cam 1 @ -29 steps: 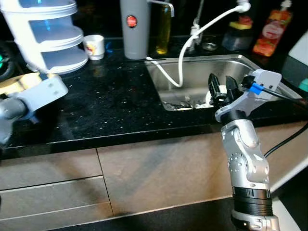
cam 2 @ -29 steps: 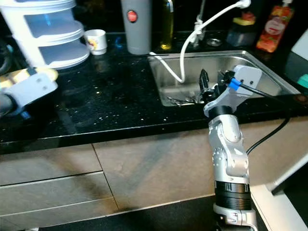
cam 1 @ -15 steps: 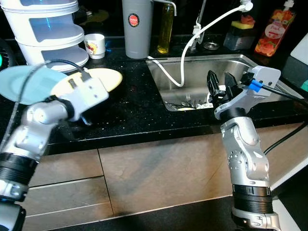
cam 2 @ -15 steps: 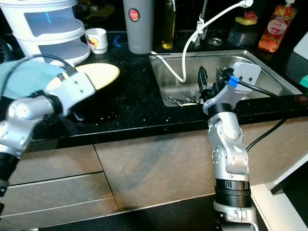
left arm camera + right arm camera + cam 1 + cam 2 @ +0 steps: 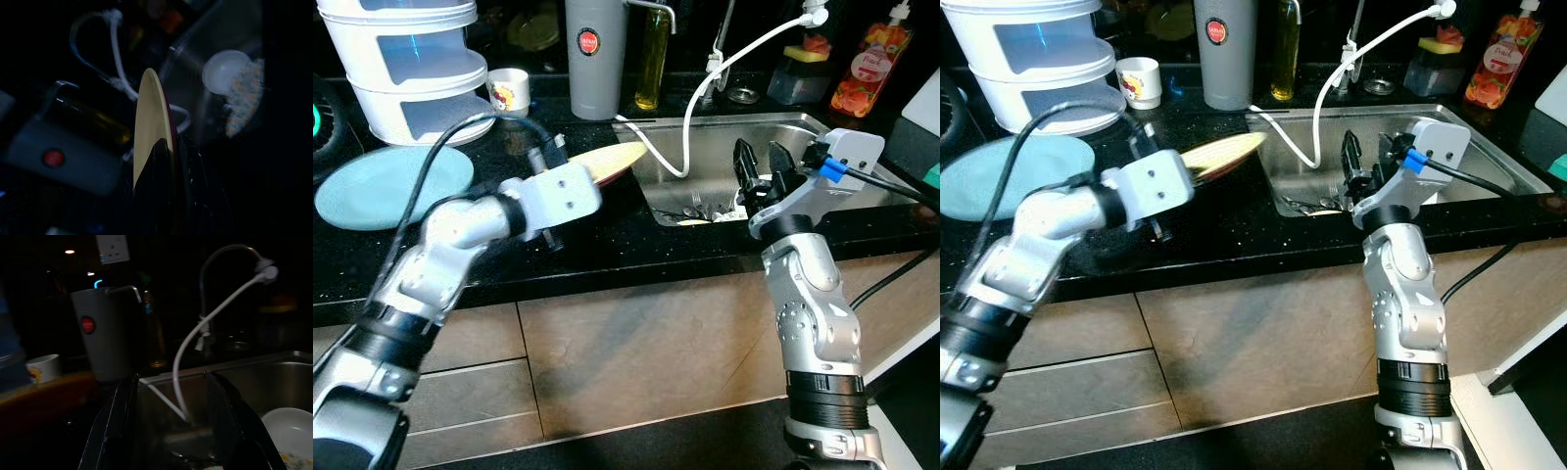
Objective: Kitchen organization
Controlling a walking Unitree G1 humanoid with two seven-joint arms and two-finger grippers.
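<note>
- Two grippers are counted: the left gripper (image 5: 570, 174) is clamped on the rim of a yellow plate (image 5: 607, 161), which is carried edge-first just ahead of its fingers, over the black counter (image 5: 607, 235) near the sink's (image 5: 783, 132) left rim; the right gripper (image 5: 763, 168) is held with its fingers spread wide and nothing between them, above the sink's front edge.
- Two plates are counted outside the sink: the yellow one in the grip, and a blue plate (image 5: 386, 186) lying flat on the counter well behind the left gripper.
- One white hose (image 5: 690, 113) is draped into the sink just beyond the yellow plate; it could be snagged or dragged by the plate's leading edge.
- One white bowl (image 5: 289, 431) and some cutlery (image 5: 690, 211) are seen below the right gripper; a slip from the thin rim hold could drop the plate onto them, and chipping is judged possible.
</note>
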